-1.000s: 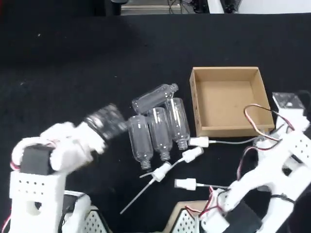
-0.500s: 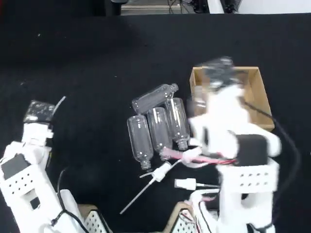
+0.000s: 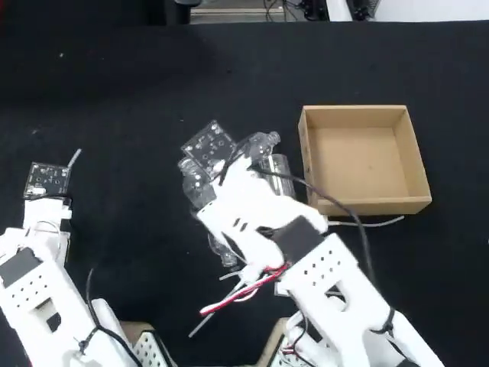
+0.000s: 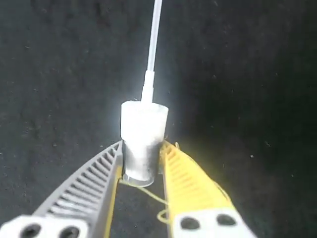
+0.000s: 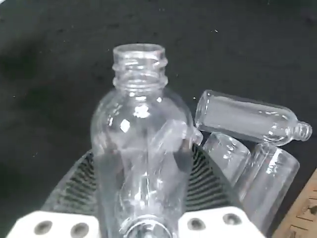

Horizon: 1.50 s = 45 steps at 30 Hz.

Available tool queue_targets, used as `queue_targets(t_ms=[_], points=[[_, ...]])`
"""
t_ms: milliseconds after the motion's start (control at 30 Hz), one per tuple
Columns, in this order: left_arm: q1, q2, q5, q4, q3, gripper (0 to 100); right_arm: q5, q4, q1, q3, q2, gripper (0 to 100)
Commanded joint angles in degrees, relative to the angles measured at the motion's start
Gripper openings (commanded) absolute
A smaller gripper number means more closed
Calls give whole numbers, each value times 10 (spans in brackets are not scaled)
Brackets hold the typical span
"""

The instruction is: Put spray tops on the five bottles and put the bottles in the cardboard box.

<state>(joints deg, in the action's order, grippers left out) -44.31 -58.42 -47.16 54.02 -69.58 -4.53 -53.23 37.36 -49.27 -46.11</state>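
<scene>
My left gripper (image 3: 56, 185) stands at the table's left side, shut on a white spray top (image 4: 143, 141) whose thin tube (image 4: 153, 34) points away from it over the black cloth. My right gripper (image 3: 200, 179) is over the bottle cluster in the middle, shut on a clear bottle (image 5: 141, 134) whose open threaded neck points away from the wrist. Other clear bottles (image 5: 247, 119) lie beside and behind it; one bottle (image 3: 262, 143) lies with its neck towards the cardboard box (image 3: 359, 113). The box is open and stands at the right.
The right arm's white body covers most of the bottles and loose spray tops in the high view. A spray tube (image 3: 376, 222) pokes out below the box's front wall, and another tube (image 3: 205, 323) lies near the table's front edge. Black cloth covers the table.
The left arm pulled back from the bottles to the left side with a spray top. The right arm swung from the right, past the box, onto the bottle cluster and now holds a bottle.
</scene>
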Motion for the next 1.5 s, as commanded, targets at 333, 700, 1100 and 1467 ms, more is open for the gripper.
queue_targets(t_ms=[333, 700, 1100, 1467], points=[[-10, 258, -18, -25, 138, 277, 8, 42, 8, -50, 1, 11], [-60, 289, 8, 164, 305, 296, 8, 42, 8, -59, 1, 11], [-92, 290, 275, 91, 180, 296, 8, 42, 8, -59, 1, 11], [-152, 289, 270, -63, 100, 296, 8, 42, 8, -65, 1, 11]])
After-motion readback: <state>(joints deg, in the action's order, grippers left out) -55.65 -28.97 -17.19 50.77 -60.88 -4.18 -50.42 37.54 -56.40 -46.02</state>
